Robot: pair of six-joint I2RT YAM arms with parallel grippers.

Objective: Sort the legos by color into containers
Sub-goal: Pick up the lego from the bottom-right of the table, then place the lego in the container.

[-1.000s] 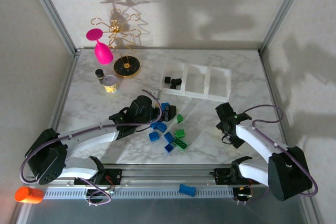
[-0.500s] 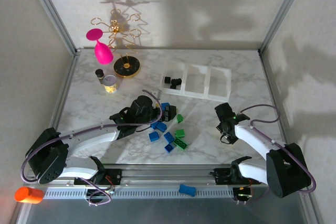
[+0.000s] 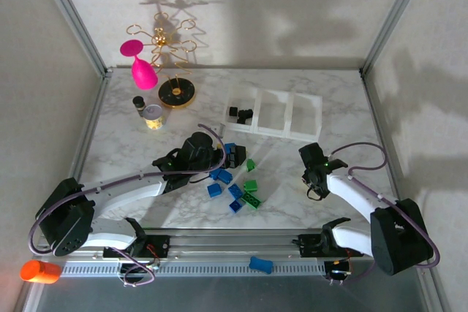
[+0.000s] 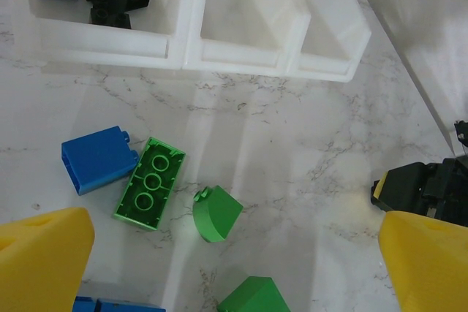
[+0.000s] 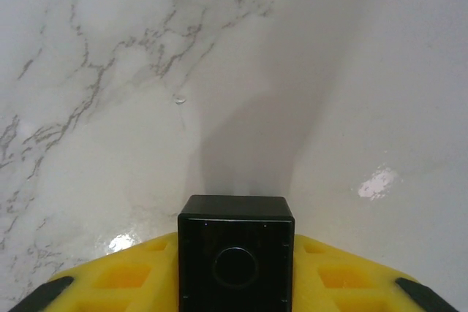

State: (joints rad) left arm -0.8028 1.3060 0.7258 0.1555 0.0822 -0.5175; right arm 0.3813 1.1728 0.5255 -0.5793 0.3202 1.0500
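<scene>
My right gripper (image 5: 235, 272) is shut on a black lego (image 5: 235, 250) just above the bare marble; in the top view that gripper (image 3: 313, 171) hangs below the tray's right end. Open and holding nothing, my left gripper (image 4: 234, 257) hovers over loose legos: a blue one (image 4: 99, 158), an upturned green oblong (image 4: 150, 183) and a curved green one (image 4: 216, 213). From above, the left gripper (image 3: 219, 155) sits at the pile of blue (image 3: 223, 175) and green (image 3: 251, 185) legos. The containers (image 3: 292, 115) form one white tray, with black legos (image 3: 241, 114) in the left compartment.
A pink goblet (image 3: 143, 71), a gold wire rack (image 3: 175, 93), a yellow-labelled jar (image 3: 153, 116) and a small dark bottle (image 3: 138, 104) stand at the back left. One blue lego (image 3: 260, 264) lies on the front rail. An orange cylinder (image 3: 38, 271) lies off the table's near left corner.
The right gripper has closed from wide open onto the black lego and shifted slightly. The left arm has stayed in place.
</scene>
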